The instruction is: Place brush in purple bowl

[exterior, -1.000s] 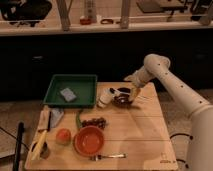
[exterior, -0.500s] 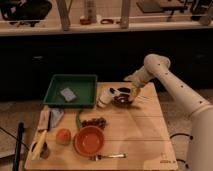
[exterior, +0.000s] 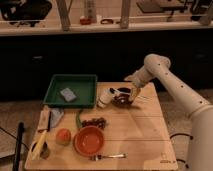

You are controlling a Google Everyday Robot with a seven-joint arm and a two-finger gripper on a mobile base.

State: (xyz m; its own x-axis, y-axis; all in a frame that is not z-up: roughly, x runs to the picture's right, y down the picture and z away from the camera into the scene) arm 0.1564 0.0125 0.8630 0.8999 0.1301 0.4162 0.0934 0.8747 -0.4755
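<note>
A wooden desk (exterior: pixel 145 132) stands before a dark counter front, with the robot's white arm (exterior: pixel 175 90) reaching in from the right. The jaws (exterior: pixel 131 93) hang at the far right part of the desk, right above the purple bowl (exterior: pixel 122 98), close enough that gripper and bowl overlap in the view; whether the jaws are spread or pressed together cannot be told. The brush (exterior: pixel 105 97), a short white cylinder, lies tilted on the desk just left of the bowl, its upper end next to the bowl's rim; whether the two touch cannot be told. The brush lies outside the bowl. To the left sits a green tray (exterior: pixel 55 97) holding a grey-blue sponge (exterior: pixel 67 94). In front of the tray lie a small blue-grey cloth (exterior: pixel 56 116), a thin green vegetable (exterior: pixel 78 120) and a cluster of dark grapes (exterior: pixel 93 122). Nearer the front edge stand an orange bowl (exterior: pixel 90 140) and, just left of it, a round orange fruit (exterior: pixel 63 136). A fork (exterior: pixel 107 156) lies in front of the orange bowl. A yellowish long object (exterior: pixel 40 142) lies along the left edge of the desk.
</note>
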